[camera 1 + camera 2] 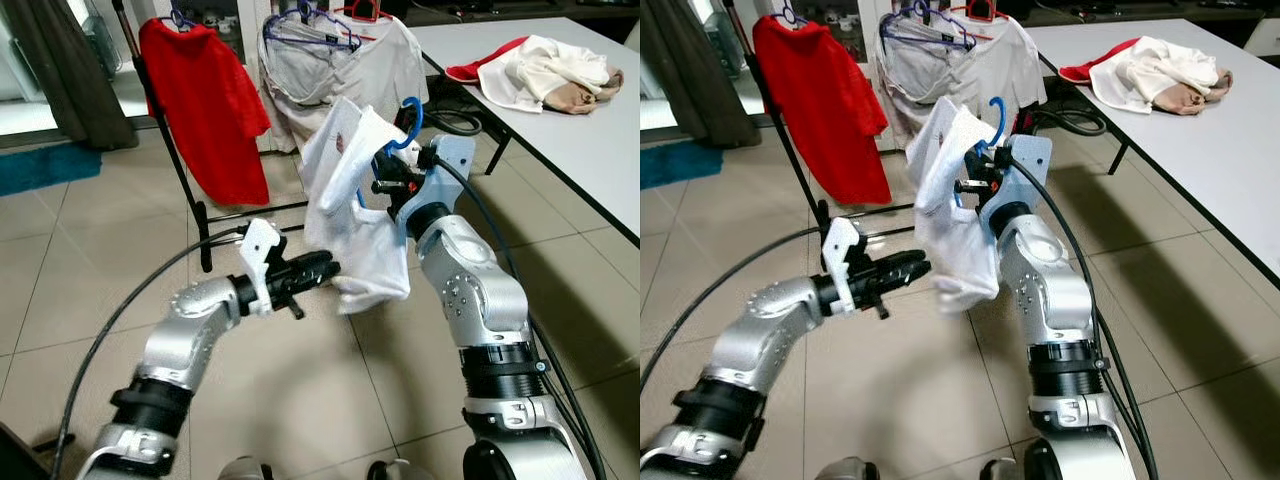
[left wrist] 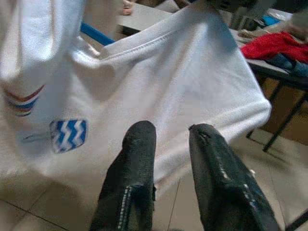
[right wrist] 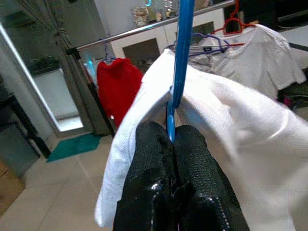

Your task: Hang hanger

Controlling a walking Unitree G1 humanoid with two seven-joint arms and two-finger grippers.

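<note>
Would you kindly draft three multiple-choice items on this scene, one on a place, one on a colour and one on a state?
1. Where does the red shirt hang?
A. On the clothes rack
B. On the table
C. From the left claw

2. What colour is the hanger in the right claw?
A. Red
B. Blue
C. Black

3. How does the left claw stand?
A. Shut on the white shirt
B. Shut on the hanger
C. Open, holding nothing

Key: 1 A, as the red shirt hangs from the clothes rack behind the arms; 2 B, as the right wrist view shows a blue stem pinched between the fingers, with the white shirt draped on it; 3 C, as the left wrist view shows floor and shirt through the gap between its fingers.
</note>
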